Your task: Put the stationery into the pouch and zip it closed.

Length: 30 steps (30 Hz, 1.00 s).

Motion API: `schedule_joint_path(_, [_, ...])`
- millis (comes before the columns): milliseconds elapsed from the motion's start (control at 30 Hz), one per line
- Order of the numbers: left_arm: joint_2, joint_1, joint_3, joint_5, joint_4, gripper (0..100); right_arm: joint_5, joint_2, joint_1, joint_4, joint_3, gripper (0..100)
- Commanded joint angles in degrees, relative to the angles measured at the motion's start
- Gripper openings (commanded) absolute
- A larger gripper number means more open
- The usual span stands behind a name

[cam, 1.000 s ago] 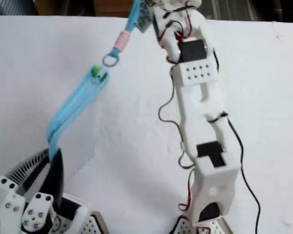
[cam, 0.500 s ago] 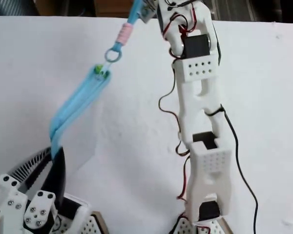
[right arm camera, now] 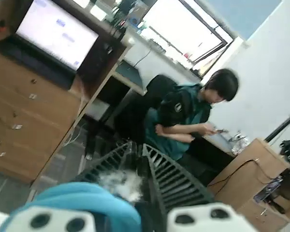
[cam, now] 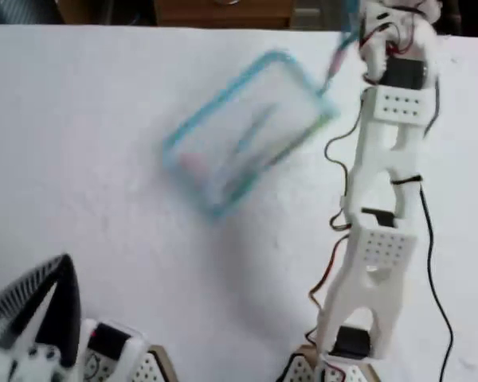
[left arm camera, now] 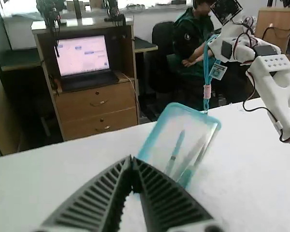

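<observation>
Evidently the pouch [cam: 243, 135] was not lying flat. It hung tilted from its blue strap [left arm camera: 205, 63], with its lower edge down on the white bench [cam: 80, 119]. The right gripper [right arm camera: 139, 159] was clenched on that strap, high above the far side of the bench. Several pens [left arm camera: 176, 150] showed through the clear wall of the pouch, so the stationery looked to be inside already. Whether the zip was drawn across could not be made out.

The left gripper [left arm camera: 132, 176] was clenched on nothing, its ribbed fingers pressed together. It sat low at the near edge of the bench, well apart from the pouch. The pouch lay straight ahead of its tips and a little toward the right arm. The pouch's long axis ran slantwise from the left arm's side up toward the right gripper. If the zip needed closing, the left arm was probably the free one to go forward and open for it.
</observation>
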Motion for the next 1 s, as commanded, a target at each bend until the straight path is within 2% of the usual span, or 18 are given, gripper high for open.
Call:
schedule_joint_path(0, [0.5, 0.1, 0.0, -0.5, -0.3, 2, 0.3, -4.6, -1.9, 3.6, -4.6, 1.6])
schedule_joint_path(167, [0.6, 0.1, 4.3, -0.4, -0.4, 2, 0.6, -8.0, -9.0, 11.6, -8.2, 1.6])
schedule_joint_path(400, [0.6, 0.0, 6.0, -0.7, -1.2, 2, 0.3, -11.2, -18.9, 16.6, -16.2, 1.6])
schedule_joint_path(600, [0.7, 0.0, 6.2, -0.4, -4.8, 2, 0.5, -16.1, -30.4, 24.1, -25.3, 1.6])
schedule_joint_path(700, [1.1, -0.8, 6.2, -0.3, -6.0, 2, 0.6, -19.4, -35.4, 23.7, -27.1, 1.6])
schedule_joint_path(833, [5.2, -7.2, 6.2, 1.5, -5.9, 2, 0.6, -24.6, -41.0, 20.0, -26.9, 1.6])
schedule_joint_path(967, [9.4, -8.4, 6.1, 1.3, -5.8, 2, 0.8, -28.8, -47.6, 19.3, -26.9, 1.6])
